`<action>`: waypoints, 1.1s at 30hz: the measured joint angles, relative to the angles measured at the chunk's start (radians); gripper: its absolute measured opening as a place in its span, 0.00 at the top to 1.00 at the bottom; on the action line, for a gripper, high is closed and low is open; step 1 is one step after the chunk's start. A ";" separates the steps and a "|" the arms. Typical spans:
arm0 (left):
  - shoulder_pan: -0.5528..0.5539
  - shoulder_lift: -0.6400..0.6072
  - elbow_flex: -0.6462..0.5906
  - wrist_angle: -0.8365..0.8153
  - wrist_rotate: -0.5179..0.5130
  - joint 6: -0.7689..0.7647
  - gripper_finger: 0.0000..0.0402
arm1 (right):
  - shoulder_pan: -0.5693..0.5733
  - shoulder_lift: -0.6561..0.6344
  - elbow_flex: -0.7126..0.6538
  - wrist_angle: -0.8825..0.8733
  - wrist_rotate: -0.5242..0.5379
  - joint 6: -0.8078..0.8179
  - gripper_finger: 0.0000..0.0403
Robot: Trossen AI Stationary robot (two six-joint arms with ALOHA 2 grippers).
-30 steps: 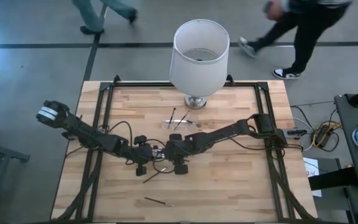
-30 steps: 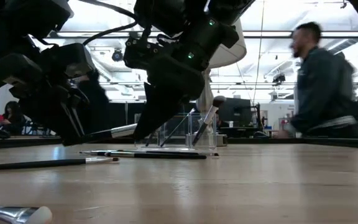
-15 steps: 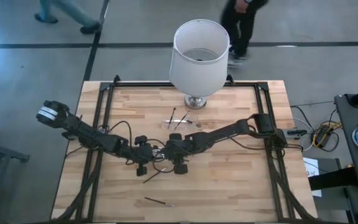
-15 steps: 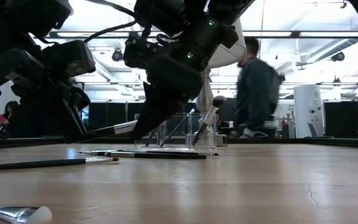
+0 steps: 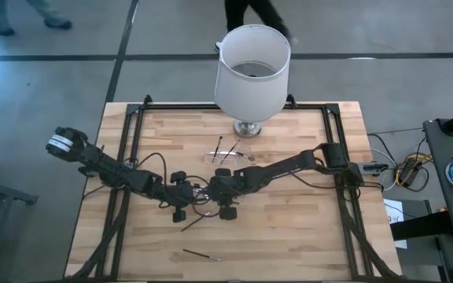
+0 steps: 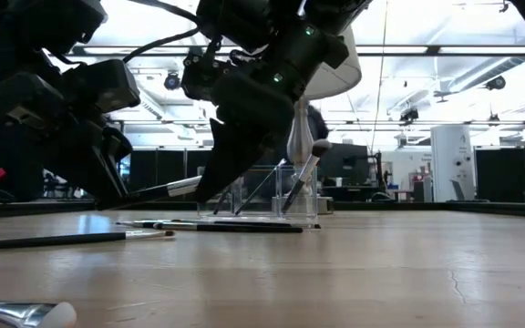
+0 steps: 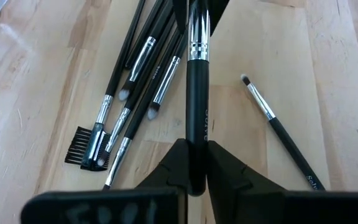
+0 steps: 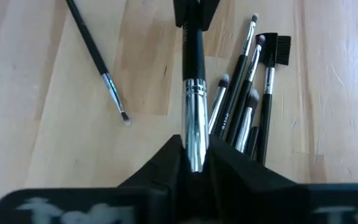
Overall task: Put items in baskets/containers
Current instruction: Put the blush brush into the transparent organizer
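My left gripper (image 5: 192,192) and my right gripper (image 5: 211,189) meet at the table's middle, both shut on one black makeup brush (image 6: 167,191) with a silver ferrule. It is held above a pile of several thin dark brushes (image 7: 135,93), which also shows in the right wrist view (image 8: 247,87) and lies flat on the wood. A single thin brush (image 7: 278,127) lies apart beside them. The clear plastic holder (image 5: 230,156) stands farther back with two or three brushes leaning in it (image 6: 294,187). My left gripper pinches the brush's black handle (image 7: 196,134) near its free end between its two fingers. The brush runs straight out along the fingers toward my right gripper. It is lifted clear of the table. My right gripper pinches the same brush by its silver ferrule (image 8: 194,124) between its two fingers, coming from the opposite side. The brush runs along the fingers, its black handle (image 8: 193,50) reaching to my left gripper. It hangs clear above the pile.
A large white lampshade on a metal base (image 5: 252,67) stands at the far edge behind the holder. One brush (image 5: 201,255) lies near the front edge and another (image 5: 195,222) just in front of the grippers. A person walks beyond the far edge.
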State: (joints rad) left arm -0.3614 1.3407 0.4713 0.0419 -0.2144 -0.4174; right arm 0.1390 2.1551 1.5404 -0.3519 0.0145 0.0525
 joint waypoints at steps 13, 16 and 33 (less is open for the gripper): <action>0.000 -0.041 0.002 -0.058 0.003 -0.093 0.65 | -0.011 0.000 0.151 -0.302 0.016 0.000 0.90; 0.000 -0.103 0.012 -0.153 0.003 -0.144 0.62 | -0.013 0.000 0.241 -0.482 0.052 -0.036 0.90; -0.001 -0.329 0.015 -0.325 -0.184 -0.281 0.61 | -0.095 0.002 0.632 -1.187 0.423 -0.048 0.90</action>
State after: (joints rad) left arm -0.3622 1.0117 0.4862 -0.2829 -0.3985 -0.6988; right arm 0.0441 2.1571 2.1723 -1.5385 0.4376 0.0047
